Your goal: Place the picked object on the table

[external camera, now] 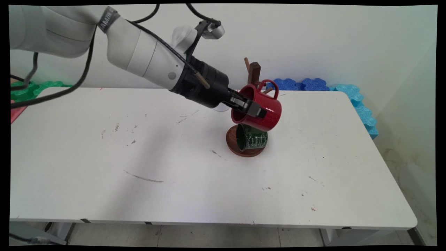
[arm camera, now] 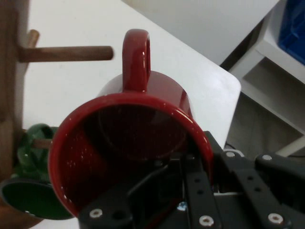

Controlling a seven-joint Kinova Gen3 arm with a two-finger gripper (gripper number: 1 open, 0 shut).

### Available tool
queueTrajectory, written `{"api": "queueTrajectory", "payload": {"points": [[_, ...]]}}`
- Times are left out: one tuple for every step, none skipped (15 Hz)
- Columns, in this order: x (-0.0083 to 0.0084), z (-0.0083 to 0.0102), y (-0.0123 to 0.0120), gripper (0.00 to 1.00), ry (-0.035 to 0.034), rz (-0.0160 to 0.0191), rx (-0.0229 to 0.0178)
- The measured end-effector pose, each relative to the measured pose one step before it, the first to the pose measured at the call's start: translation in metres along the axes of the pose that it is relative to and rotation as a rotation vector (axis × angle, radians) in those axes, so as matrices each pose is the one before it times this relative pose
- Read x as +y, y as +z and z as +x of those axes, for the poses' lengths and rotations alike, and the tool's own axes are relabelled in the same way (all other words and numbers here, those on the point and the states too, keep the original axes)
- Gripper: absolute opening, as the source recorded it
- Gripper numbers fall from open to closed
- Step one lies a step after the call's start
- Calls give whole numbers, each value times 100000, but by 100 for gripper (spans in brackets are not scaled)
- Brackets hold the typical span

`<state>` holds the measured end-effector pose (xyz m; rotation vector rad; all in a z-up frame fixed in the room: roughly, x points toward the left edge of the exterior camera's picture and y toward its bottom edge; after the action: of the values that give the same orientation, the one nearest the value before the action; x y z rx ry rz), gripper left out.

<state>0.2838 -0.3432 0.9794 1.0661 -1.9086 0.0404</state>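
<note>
My gripper (external camera: 251,108) is shut on the rim of a red mug (external camera: 261,106), one finger inside and one outside. The mug is held on its side in the air, its handle (external camera: 271,85) pointing up beside the wooden mug tree (external camera: 254,74). In the hand view the red mug (arm camera: 128,148) fills the middle, its handle (arm camera: 136,59) close to a bare wooden peg (arm camera: 66,53). A green mug (external camera: 251,137) hangs low on the tree over the round wooden base (external camera: 234,144); the green mug (arm camera: 28,188) shows at the hand view's lower left.
The white table (external camera: 174,167) carries scuff marks. Blue foam pieces (external camera: 362,108) line the far right edge and back, green ones (external camera: 31,87) the far left. The wall stands close behind the tree.
</note>
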Motion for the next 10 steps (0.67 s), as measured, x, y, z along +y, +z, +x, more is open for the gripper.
{"api": "queueTrajectory", "payload": {"points": [[337, -106, -158, 0, 495, -843, -279], [373, -128, -184, 0, 597, -857, -328], [363, -168, -231, 0, 664, -791, -427], [306, -164, -213, 0, 673, -647, -432], [317, -221, -277, 0, 924, -653, -601], [231, -220, -265, 0, 997, -512, -598], [218, -272, -316, 0, 1298, -525, -745], [141, -298, -354, 0, 1506, -429, -793], [80, -282, -340, 0, 1566, -296, -760], [41, -189, -227, 0, 1024, -204, -486]]}}
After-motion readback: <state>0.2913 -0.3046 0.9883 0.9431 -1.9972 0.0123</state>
